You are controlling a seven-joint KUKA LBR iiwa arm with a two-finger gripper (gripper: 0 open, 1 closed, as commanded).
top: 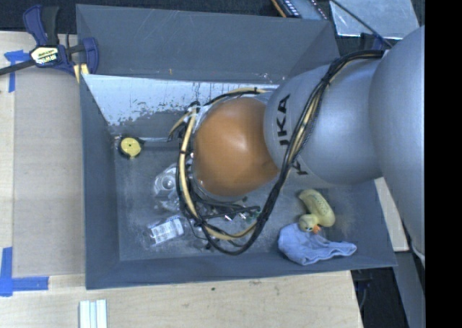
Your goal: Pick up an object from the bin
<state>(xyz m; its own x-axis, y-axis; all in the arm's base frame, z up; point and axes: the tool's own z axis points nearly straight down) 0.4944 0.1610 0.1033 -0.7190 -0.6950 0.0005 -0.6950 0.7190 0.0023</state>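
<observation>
Beneath the orange wrist cover (231, 147), the pincer sits low over the middle of the bin (216, 37). The cover hides it, so I cannot tell how far open it is or whether it has hold of anything.

Closest to the pincer lie two clear plastic pieces: a rounded clear piece (166, 182) just beside the cover's edge, and a crumpled clear piece (167, 230) beside the cable loop (231, 243), toward the near wall. A small yellow round thing (130, 147) lies farther out on that same side. On the opposite side of the pincer, well apart from it, a yellow toy (316, 208) touches a blue cloth (315, 246).

I judge the step in hand to be the approach-or-grasp stage. By nearness alone, the likeliest target is one of the clear pieces. The next move calls for confirming closure on one piece, then a straight lift with the cables kept free of loose items.
</observation>
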